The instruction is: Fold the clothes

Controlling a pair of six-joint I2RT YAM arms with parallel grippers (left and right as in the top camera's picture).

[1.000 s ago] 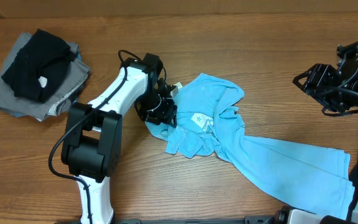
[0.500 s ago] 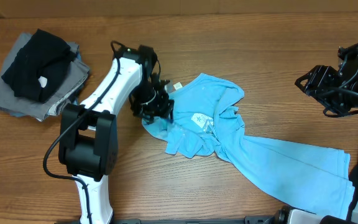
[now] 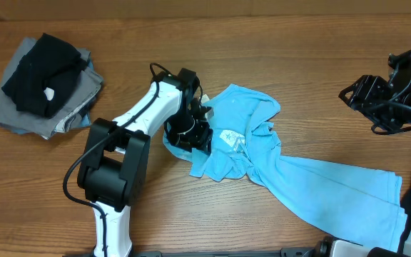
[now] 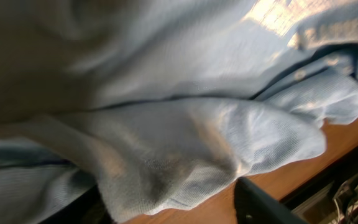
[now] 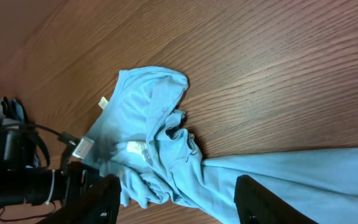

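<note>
The clothes here are chiefly a light blue T-shirt (image 3: 262, 153), crumpled at mid-table with one long part trailing to the front right. Its white print (image 3: 228, 137) and a small white tag (image 3: 204, 98) show. My left gripper (image 3: 191, 132) is pressed down on the shirt's left edge. In the left wrist view the shirt (image 4: 185, 143) fills the frame and a fold bulges between the spread fingers of the left gripper (image 4: 169, 199), with bare wood showing beside the right finger (image 4: 260, 205). My right gripper (image 3: 352, 96) hovers open at the far right, and nothing lies between its fingers (image 5: 178, 186).
A pile of black and grey garments (image 3: 45, 82) sits at the back left. The left arm's base (image 3: 138, 253) stands at the front left of the wooden table (image 3: 277, 50). Dark hardware (image 3: 348, 250) lines the front edge.
My left gripper swung left and back, then came right again onto the shirt's left edge. The shirt has hardly shifted. The right arm has stayed put.
</note>
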